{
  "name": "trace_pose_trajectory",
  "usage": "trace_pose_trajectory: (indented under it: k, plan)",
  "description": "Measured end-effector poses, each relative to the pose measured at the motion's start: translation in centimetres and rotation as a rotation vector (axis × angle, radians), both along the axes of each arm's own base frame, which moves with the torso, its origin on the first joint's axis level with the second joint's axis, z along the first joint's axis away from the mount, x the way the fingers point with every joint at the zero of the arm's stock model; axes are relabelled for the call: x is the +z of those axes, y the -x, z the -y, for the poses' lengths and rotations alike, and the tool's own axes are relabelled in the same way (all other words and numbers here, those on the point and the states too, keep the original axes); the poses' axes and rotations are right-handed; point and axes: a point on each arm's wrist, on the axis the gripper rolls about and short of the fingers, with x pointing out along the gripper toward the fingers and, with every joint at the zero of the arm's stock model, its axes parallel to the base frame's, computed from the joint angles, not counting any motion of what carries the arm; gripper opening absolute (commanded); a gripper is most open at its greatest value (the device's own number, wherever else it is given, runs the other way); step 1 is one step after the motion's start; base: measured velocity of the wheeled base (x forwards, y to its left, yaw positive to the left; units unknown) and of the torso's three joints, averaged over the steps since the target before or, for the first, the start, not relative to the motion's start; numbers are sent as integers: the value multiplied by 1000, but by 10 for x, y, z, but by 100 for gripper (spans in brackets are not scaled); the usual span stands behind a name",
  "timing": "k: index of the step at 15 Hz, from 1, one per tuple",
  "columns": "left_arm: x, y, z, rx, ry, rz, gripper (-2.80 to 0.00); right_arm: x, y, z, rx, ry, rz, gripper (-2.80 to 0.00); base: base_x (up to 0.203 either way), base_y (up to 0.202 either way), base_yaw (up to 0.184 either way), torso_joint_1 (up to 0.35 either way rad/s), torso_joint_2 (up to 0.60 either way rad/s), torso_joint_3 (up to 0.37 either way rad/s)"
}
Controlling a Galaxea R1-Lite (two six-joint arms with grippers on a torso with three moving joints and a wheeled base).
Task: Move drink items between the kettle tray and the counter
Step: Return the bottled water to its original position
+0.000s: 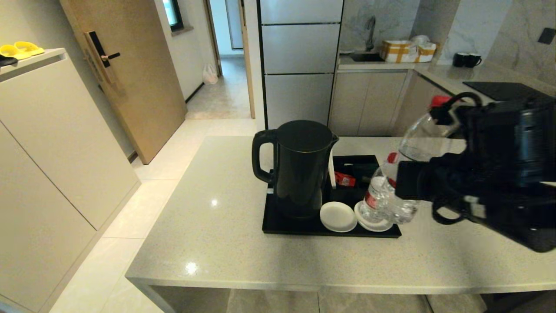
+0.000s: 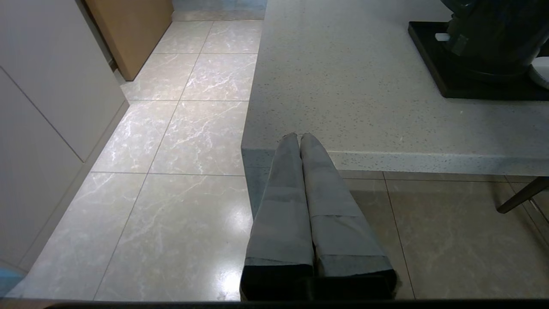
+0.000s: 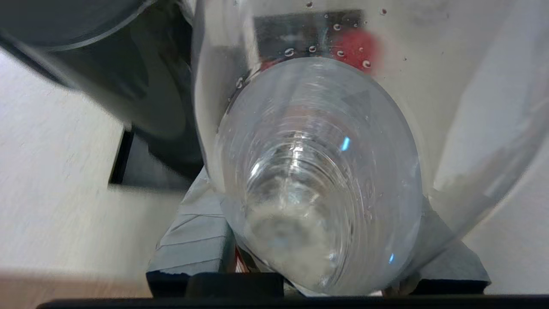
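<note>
Speckled beige counter [image 1: 226,226] bears the black kettle tray [image 1: 278,226]

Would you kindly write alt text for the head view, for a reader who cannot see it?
The right gripper holds a clear water bottle with a red cap, tilted in the air at the right of a black tray on a beige counter. On the tray stand a black kettle, white saucers and a second bottle.

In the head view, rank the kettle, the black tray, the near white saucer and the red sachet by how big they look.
1. kettle tray, widest
2. kettle
3. white saucer
4. red sachet, smallest
All sit close together, so nearness barely skews this.
</note>
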Motion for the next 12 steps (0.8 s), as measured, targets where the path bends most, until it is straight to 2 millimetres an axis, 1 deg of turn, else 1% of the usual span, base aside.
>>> trace_pose_trajectory:
  k: [4, 6, 9, 12]
  plan:
    - [0, 0, 0, 0, 0, 0, -280, -46, -44, -43, -20, 52, 59, -280, 0, 0, 0, 0, 0, 0]
    - [0, 0, 0, 0, 0, 0, -280, -68, -61, -60, -19, 80, 97, -280, 0, 0, 0, 0, 0, 0]
    - [0, 0, 0, 0, 0, 0, -280, -95, -78, -76, -15, 99, 100, -280, 0, 0, 0, 0, 0, 0]
    - [0, 0, 0, 0, 0, 0, -280, -115, -90, -82, -22, 125, 77, -280, 0, 0, 0, 0, 0, 0]
